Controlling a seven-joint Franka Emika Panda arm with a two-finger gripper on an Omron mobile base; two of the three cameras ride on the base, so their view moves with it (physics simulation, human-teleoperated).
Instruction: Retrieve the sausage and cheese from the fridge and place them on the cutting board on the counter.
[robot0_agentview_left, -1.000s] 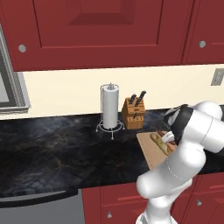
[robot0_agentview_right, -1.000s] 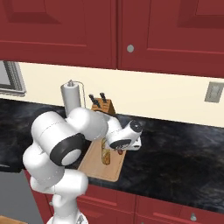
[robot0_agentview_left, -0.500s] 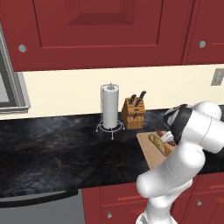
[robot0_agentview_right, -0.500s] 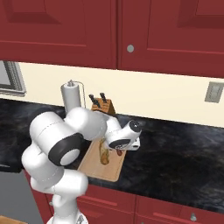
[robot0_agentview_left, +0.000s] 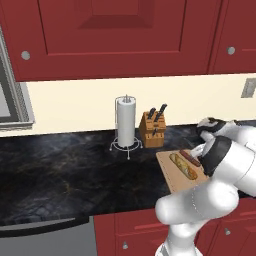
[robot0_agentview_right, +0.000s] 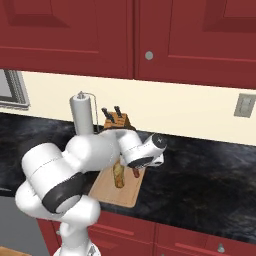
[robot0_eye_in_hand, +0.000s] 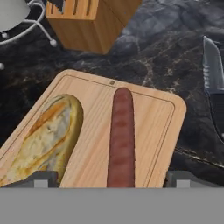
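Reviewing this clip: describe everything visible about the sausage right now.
The sausage is a long, slim, red-brown cylinder with rounded ends and a smooth, slightly glossy skin. It lies flat on the light wooden cutting board, roughly along the board's length, toward its far right side. A golden baguette-like loaf lies beside it with a clear gap between them. The open gripper straddles its near end; the fingertips do not touch it.

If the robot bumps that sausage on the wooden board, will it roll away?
Probably, sideways. The sausage is a smooth round cylinder lying flat on the cutting board, so a nudge from the side would likely roll it toward the bread or the board's edge. A push along its length should only slide it. It looks firm, so it likely won't flop when lifted.
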